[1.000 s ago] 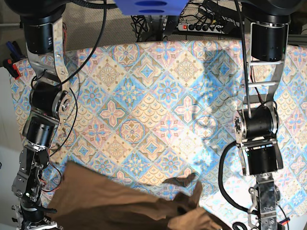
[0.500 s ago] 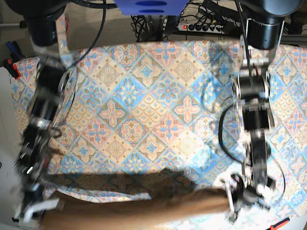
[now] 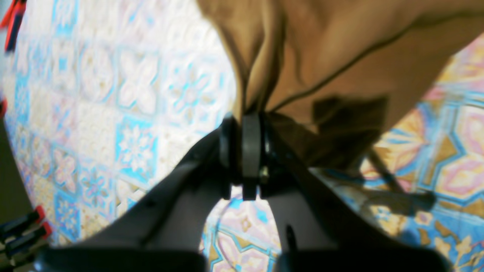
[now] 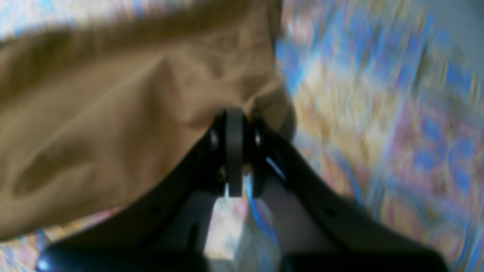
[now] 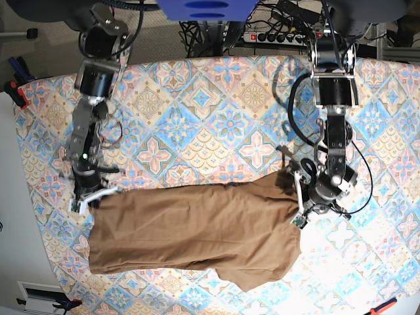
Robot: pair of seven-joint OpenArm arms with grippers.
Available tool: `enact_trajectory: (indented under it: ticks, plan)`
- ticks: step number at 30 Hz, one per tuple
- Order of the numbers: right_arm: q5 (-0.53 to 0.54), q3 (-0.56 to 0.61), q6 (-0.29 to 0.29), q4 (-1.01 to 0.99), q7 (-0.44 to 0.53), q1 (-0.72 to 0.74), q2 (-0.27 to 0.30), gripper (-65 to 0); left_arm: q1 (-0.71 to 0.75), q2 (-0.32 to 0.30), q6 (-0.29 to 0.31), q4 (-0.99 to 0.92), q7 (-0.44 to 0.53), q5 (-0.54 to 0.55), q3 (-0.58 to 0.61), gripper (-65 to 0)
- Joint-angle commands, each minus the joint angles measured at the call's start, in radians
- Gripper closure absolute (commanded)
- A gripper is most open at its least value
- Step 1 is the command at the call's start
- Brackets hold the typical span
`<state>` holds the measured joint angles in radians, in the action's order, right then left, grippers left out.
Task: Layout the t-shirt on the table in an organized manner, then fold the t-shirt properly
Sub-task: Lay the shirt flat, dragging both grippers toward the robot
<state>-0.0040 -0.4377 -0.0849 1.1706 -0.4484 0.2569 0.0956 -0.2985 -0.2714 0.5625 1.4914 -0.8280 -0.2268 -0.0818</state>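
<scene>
Items catalogued relative to the counter [image 5: 216,92]:

- Power strip [image 5: 279,37], pale with a red switch and a row of dark plugs, on the floor just beyond the far edge.
- Tangle of black cables [image 5: 207,33], beside the power strip, beyond the far edge.
- Clamps [image 5: 14,82] with red and blue handles, off the far left corner.
- Red-handled tool [image 5: 380,307], off the near right corner.
- Red and black clamps [image 3: 20,228], blurred, beyond the edge in the left wrist view.
</scene>
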Motion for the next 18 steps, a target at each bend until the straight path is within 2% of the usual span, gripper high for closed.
enact_trajectory:
  ticks: [1, 6, 11, 18]
  plan:
    - [0.009, -0.016, 0.001, 0.027, 0.046, 0.029, 0.017, 0.0, -0.005, -0.022, -0.008, 0.028, -0.001, -0.012, -0.006, 0.0]
    - [0.009, -0.082, 0.001, 0.116, 0.046, -0.063, 0.000, 0.0, 0.086, -0.050, -0.008, 0.099, -0.003, -0.012, -0.009, 0.0]
    - [0.011, -0.092, 0.001, 0.266, 0.038, -0.147, -0.001, 0.0, 0.198, -0.059, -0.008, 0.177, -0.006, -0.012, -0.009, 0.0]
    - [0.011, -0.095, 0.001, 0.308, 0.043, -0.268, -0.046, 0.0, 0.330, -0.059, -0.008, 0.246, -0.135, -0.010, -0.009, 0.0]
